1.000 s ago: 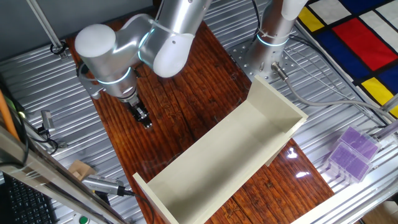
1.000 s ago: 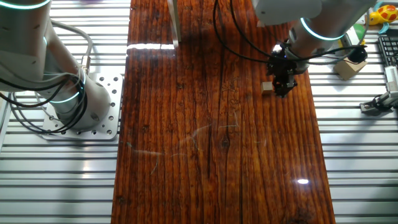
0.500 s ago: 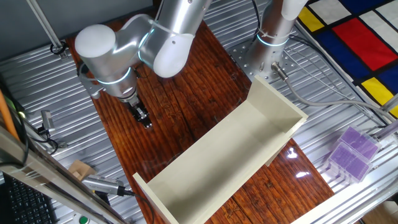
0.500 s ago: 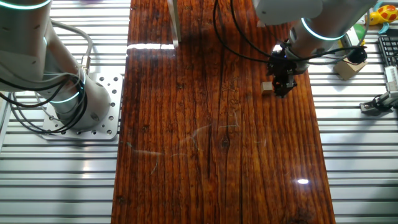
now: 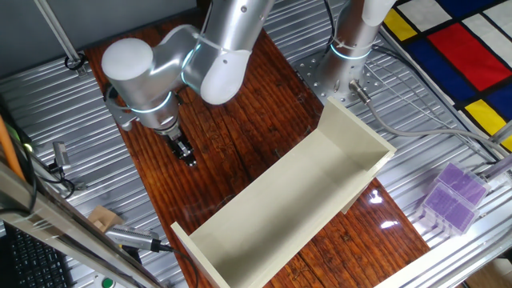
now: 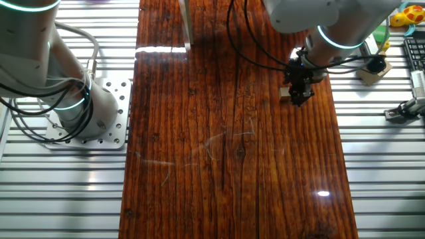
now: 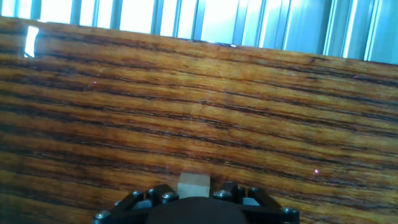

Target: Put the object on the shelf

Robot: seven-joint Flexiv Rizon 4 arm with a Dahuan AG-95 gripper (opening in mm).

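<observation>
While the shelf [image 5: 296,200] sits bare, we are only at the pick-up stage. Our gripper [image 6: 299,93] is down low over the wooden table [image 6: 232,166], well apart from the shelf. In the hand view the tiny cube [image 7: 194,184] sits right between the fingers, at the gripper's mouth. The jaws have not closed on it yet. We judge that securing it, lifting, carrying and placing all remain.
</observation>
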